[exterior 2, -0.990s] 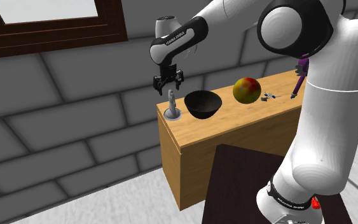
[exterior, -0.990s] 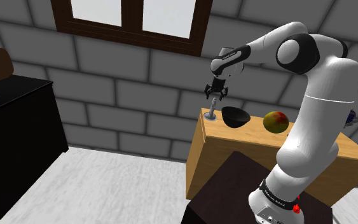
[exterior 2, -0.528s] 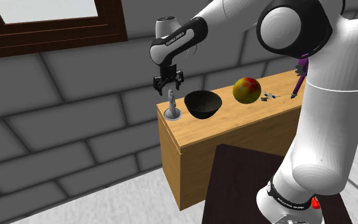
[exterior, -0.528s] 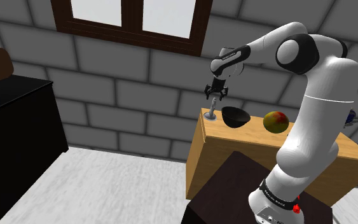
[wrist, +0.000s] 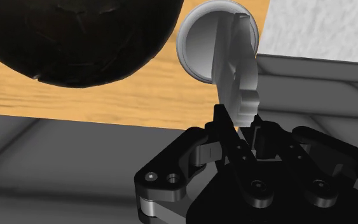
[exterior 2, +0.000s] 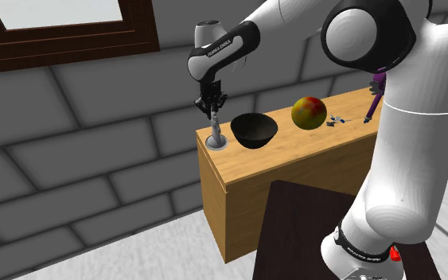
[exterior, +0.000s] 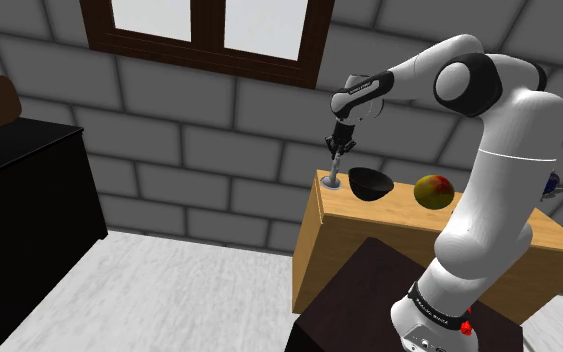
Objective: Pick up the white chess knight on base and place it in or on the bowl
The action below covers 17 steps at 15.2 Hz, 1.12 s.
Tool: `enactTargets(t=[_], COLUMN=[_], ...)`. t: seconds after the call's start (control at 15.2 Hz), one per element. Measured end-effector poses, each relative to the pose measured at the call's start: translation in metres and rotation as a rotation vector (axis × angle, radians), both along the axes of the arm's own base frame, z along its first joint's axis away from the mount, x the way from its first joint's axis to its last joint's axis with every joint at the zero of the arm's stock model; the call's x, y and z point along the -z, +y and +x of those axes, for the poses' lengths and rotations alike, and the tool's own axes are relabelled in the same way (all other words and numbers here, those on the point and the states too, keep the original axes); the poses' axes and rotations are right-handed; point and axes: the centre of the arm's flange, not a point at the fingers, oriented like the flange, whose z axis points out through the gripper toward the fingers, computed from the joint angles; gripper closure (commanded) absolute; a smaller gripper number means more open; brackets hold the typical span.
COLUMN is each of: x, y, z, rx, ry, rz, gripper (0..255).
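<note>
Clasping grey knight (wrist: 238, 70), jaws clamped, bowl (wrist: 75, 38) beside

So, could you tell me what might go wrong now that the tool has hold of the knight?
1. The tool pinches only the pale knight's top, so the piece may slip or tilt on lifting.
2. It stands near the wooden table's corner; a drop could roll it off.
3. The black bowl sits close beside it; a low carry might knock its rim.
</note>
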Motion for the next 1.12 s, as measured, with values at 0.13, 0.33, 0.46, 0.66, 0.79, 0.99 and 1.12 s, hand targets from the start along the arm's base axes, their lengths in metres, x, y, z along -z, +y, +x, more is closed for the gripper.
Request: enactTargets(t=[0.13, 0.33, 0.46, 0.66, 0.79, 0.99, 1.12], x=[0.000, -0.010, -0.019, -0.036, -0.047, -0.063, -0.073], y=[0.000, 0.000, -0.001, -0.001, -0.001, 0.000, 0.000], z=[0.000, 0.000, 0.000, -0.001, 0.000, -0.001, 0.000], rx=[0.000, 0.000, 0.000, 0.000, 0.000, 0.000, 0.000], ry=[0.000, 0.002, 0.002, 0.002, 0.002, 0.002, 0.002], rz=[0.000, 0.001, 0.001, 0.001, 0.001, 0.001, 0.001], gripper=[255, 255, 255, 255, 255, 255, 255])
